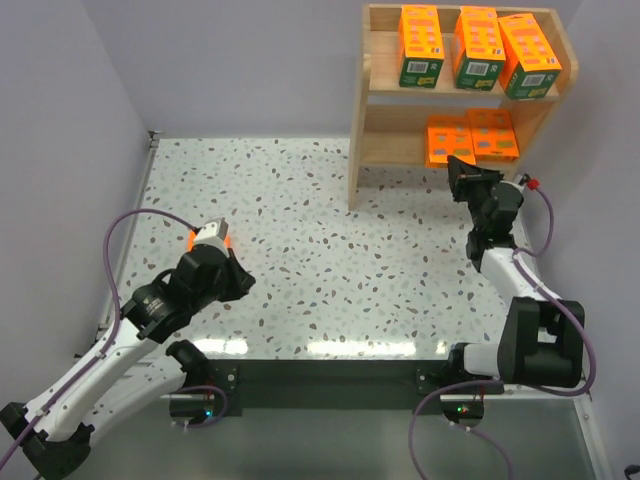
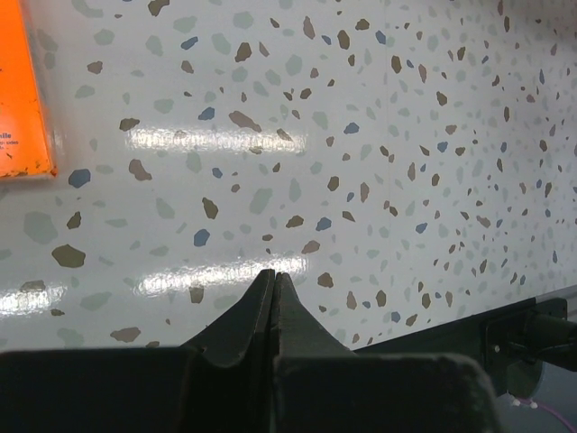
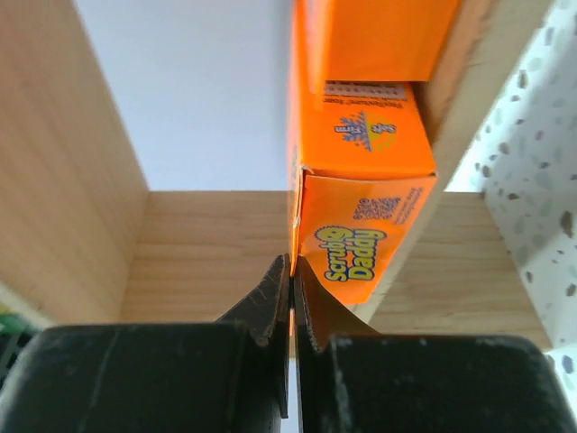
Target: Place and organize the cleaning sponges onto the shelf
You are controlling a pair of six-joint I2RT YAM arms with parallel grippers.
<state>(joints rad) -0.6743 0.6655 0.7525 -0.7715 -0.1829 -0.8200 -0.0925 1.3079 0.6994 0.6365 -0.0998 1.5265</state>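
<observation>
The wooden shelf (image 1: 362, 150) stands at the far right. Three orange sponge packs with green bands (image 1: 479, 47) stand on its top tier. Two plain orange packs (image 1: 450, 140) lie on the lower tier. My right gripper (image 1: 460, 170) is at the front of the lower tier. In the right wrist view it (image 3: 291, 263) is shut and empty, its tips at the end of an orange pack (image 3: 361, 244). The sixth pack (image 1: 191, 241) lies on the table, mostly hidden under my left gripper (image 1: 212, 233). In the left wrist view that gripper (image 2: 274, 275) is shut and empty, with the pack (image 2: 20, 90) at the upper left.
The speckled table (image 1: 330, 250) ends in a dark front edge (image 2: 505, 316). Purple walls close the left and back. The shelf's wooden side panel (image 3: 63, 162) and tier boards (image 3: 198, 244) stand close around my right gripper.
</observation>
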